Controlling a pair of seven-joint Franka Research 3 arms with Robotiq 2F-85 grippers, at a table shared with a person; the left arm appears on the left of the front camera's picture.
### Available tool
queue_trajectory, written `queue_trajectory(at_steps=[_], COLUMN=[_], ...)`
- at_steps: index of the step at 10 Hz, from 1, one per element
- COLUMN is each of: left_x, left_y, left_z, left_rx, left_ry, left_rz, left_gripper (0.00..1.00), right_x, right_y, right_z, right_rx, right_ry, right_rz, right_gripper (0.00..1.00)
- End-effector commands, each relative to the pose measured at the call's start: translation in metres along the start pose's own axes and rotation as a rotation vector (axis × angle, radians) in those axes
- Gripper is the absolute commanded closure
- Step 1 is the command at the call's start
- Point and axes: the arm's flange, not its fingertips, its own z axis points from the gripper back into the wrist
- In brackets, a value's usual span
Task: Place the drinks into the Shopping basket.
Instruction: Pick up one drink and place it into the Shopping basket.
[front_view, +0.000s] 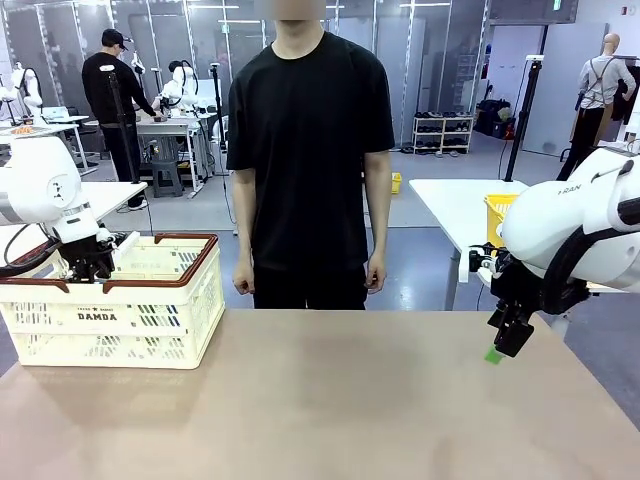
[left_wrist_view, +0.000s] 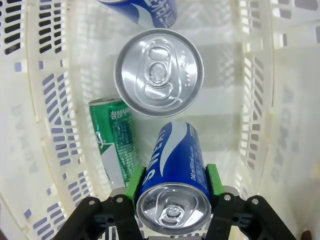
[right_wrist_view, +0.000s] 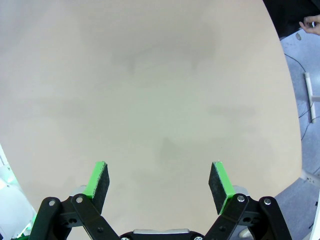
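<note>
At the bottom of the left wrist view, the left gripper (left_wrist_view: 173, 182) has its green-padded fingers (left_wrist_view: 135, 181) clamped on the sides of a blue can (left_wrist_view: 172, 170) with white markings, its silver top facing the camera. The can hangs inside the Shopping basket (left_wrist_view: 40, 100), whose cream slotted walls fill both sides of the frame. Below it on the basket floor, an upright can (left_wrist_view: 159, 72) shows its silver lid in the upper middle of the frame, a green can (left_wrist_view: 116, 140) lies on its side at lower left, touching or just beside the upright one, and a second blue can (left_wrist_view: 147, 11) lies at the top edge.

In the front view the Shopping basket (front_view: 110, 315) sits at the left edge of the table (front_view: 330, 400), "DAMDA" printed on its near side, brown rim and handle on top. The left gripper (front_view: 88, 262) reaches down into it from the upper left.

In the right wrist view the right gripper (right_wrist_view: 159, 181) holds its fingers (right_wrist_view: 98, 179) wide apart, nothing between them, over bare table (right_wrist_view: 150, 90). In the front view it (front_view: 508, 338) hangs just above the table's right edge, pointing down.

A person (front_view: 308, 150) in a black shirt stands at the far side of the table in the middle of the frame, arms hanging at the sides.
</note>
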Motion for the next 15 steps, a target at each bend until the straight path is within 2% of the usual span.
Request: queue_trajectory(at_steps=[1,4,5,6,7,8,13,15], left_x=[-0.008,-0.009,-0.009,-0.010,-0.011,-0.012,-0.015,-0.018], left_y=[-0.004,-0.005,-0.005,-0.005,-0.007,-0.008,-0.016,-0.020], left_z=[-0.006,-0.009,-0.008,-0.008,-0.007,-0.005,0.043,0.074], left_rx=[0.021,0.009,0.001,0.001,0.000,0.001,0.073,0.098], left_ry=[-0.007,-0.013,-0.023,-0.034,-0.022,-0.009,-0.015,0.027], left_rz=[-0.034,-0.056,-0.060,-0.067,-0.069,-0.063,-0.063,-0.064], left_gripper=[0.42,0.42,0.35,0.22,0.16,0.02,0.00,0.00], right_x=[-0.001,-0.001,-0.001,-0.001,-0.001,-0.001,-0.001,-0.001], right_y=[0.002,0.002,0.002,0.002,0.002,0.002,0.002,0.002], right_z=[0.001,0.001,0.001,0.001,0.001,0.001,0.001,0.001], right_rx=[0.004,0.004,0.004,0.004,0.004,0.004,0.004,0.004], right_ry=[0.006,0.006,0.006,0.006,0.006,0.006,0.006,0.006], right_rz=[0.005,0.005,0.005,0.005,0.005,0.005,0.005,0.005], right_gripper=[0.00,0.00,0.00,0.00,0.00,0.00,0.00,0.00])
